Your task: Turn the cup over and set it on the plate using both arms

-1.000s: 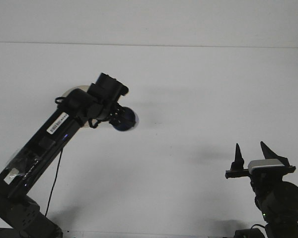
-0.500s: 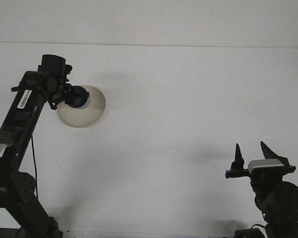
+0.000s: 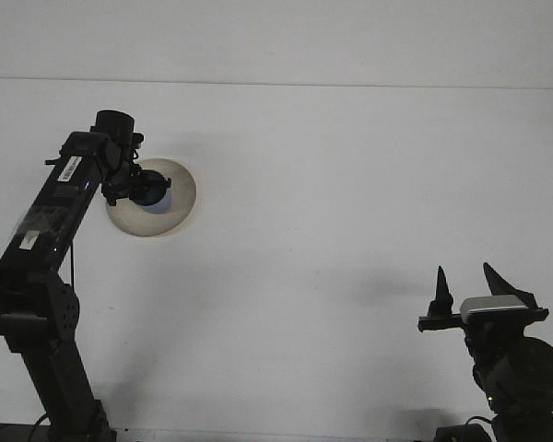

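**Cup at Plate: Placement Stage**

The cup (image 3: 153, 191) is located in the upper left of the frame, over the plate (image 3: 180, 198), which rests on the white bench (image 3: 350, 203). The flip is judged complete or nearly so; release and withdrawal are judged to remain. Whether the cup base is seated on the plate cannot be told. The cup is seen as a small, dark blue, rounded body with a paler area on its lower side. The left pincer (image 3: 136, 187) is closed around the cup. The right pincer (image 3: 462, 287), at the lower right, is spread wide and holds nothing.
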### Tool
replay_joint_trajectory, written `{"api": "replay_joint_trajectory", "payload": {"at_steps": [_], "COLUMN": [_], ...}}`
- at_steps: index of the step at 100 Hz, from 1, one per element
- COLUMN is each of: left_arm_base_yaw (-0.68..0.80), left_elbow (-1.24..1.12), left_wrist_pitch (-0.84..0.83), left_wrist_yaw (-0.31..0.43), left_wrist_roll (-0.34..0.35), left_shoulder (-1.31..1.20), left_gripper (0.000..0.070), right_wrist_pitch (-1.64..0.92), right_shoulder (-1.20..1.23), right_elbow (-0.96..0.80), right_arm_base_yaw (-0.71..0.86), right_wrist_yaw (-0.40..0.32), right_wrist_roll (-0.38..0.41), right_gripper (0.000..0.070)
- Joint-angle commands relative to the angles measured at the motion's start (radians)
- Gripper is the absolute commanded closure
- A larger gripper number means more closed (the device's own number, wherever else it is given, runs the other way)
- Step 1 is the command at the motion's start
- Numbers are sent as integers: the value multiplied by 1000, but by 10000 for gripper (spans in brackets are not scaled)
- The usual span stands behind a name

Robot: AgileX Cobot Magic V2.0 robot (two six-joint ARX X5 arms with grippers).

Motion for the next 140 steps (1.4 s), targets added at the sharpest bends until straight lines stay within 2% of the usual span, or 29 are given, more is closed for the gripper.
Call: {"api": "replay_joint_trajectory", "payload": {"at_steps": [1,14,18,22,65,87,116,140], "left_arm_base_yaw": [3,3,3,3,3,3,-20,-21], "left_elbow": [21,32,46,64,467,482,345,-54], "left_wrist_pitch": [-5,-5,-15,-25,-267,-315,-300,-80], "left_wrist_yaw": [5,21,28,29,29,29,29,29], "left_wrist_roll": [-2,-2,-2,-2,-10,-52,-54,-55], "left_shoulder": [36,35,35,35,33,-16,-182,-467], "left_gripper": [582,278,220,190,190,191,191,191], "right_wrist_pitch": [10,10,10,10,10,10,9,9], "right_shoulder": [0,0,0,0,0,0,0,0], "right_elbow": [6,6,6,6,6,6,6,6], "right_arm_base_yaw": [2,2,2,2,2,2,2,2], "right_wrist_yaw": [0,0,0,0,0,1,2,2], "right_wrist_roll": [-4,-4,-4,-4,-5,-5,-8,-8], "right_gripper": [212,212,212,212,212,212,212,212]}}
